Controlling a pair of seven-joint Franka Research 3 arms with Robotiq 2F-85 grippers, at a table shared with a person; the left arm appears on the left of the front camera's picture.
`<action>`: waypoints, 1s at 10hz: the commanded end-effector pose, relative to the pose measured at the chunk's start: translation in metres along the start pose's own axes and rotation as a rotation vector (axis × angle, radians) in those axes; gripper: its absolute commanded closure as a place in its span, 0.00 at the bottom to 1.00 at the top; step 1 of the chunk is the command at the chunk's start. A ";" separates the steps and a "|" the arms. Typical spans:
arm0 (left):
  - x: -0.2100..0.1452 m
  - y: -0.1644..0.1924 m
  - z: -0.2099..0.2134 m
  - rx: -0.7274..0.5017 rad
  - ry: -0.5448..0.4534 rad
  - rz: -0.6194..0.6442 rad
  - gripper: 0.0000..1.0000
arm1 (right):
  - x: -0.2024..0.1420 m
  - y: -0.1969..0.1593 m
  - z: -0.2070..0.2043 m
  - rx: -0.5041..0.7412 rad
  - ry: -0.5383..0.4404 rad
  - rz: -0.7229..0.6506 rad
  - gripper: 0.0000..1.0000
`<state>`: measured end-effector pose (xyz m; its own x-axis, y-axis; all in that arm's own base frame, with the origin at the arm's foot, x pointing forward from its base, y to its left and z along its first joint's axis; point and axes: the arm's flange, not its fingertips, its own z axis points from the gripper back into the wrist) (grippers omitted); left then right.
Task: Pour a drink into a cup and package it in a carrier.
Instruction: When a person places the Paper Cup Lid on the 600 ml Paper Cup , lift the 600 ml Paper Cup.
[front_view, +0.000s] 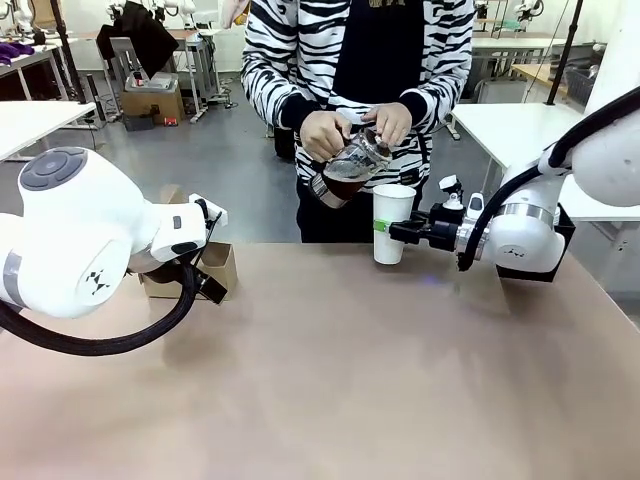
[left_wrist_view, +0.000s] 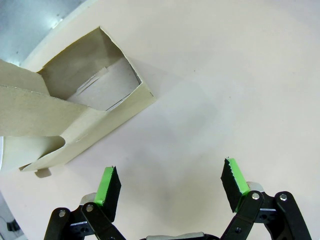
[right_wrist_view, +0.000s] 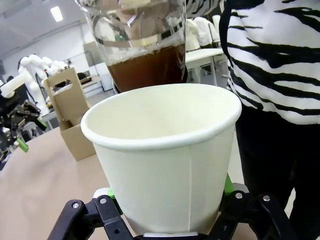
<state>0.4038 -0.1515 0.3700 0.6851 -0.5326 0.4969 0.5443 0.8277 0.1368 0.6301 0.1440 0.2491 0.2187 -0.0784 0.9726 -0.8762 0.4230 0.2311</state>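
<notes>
My right pincer (front_view: 390, 230) is clamped on the cup (front_view: 392, 212), one green pad on each side, about halfway up it. The cup is white, has no lid and stands up straight near the far side of the table (front_view: 350, 380), in front of the person. From my right wrist I see the cup (right_wrist_view: 165, 165) very close, and the part of its inside that I can see is white. The person holds a clear jug (front_view: 350, 168) with both hands (front_view: 322, 133), tipped over, with its mouth just above the rim of the cup. The drink (right_wrist_view: 145, 67) in the jug is dark brown, with a little foam on top. I cannot see any of it running out. My left pincer (left_wrist_view: 172, 187) is wide apart, holds nothing and hangs over bare table. The carrier (left_wrist_view: 75, 115) is a small brown cardboard box and sits just beside that pincer, not touching it. Its slot is open at the top with nothing in it. From the front, the carrier (front_view: 218, 265) sits on the left side of the table, partly behind my left arm and well apart from the cup.
</notes>
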 end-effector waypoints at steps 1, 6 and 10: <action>0.000 0.000 0.000 -0.002 -0.002 0.000 0.00 | 0.004 0.002 0.000 0.001 -0.002 -0.011 0.19; 0.000 0.000 0.000 -0.002 -0.002 0.000 0.00 | 0.004 0.002 0.000 0.001 -0.002 -0.011 0.19; 0.000 0.000 0.000 -0.002 -0.002 0.000 0.00 | 0.004 0.002 0.000 0.001 -0.002 -0.011 0.19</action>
<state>0.4038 -0.1515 0.3700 0.6851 -0.5326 0.4969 0.5443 0.8277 0.1368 0.6301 0.1440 0.2491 0.2188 -0.0784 0.9726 -0.8762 0.4230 0.2312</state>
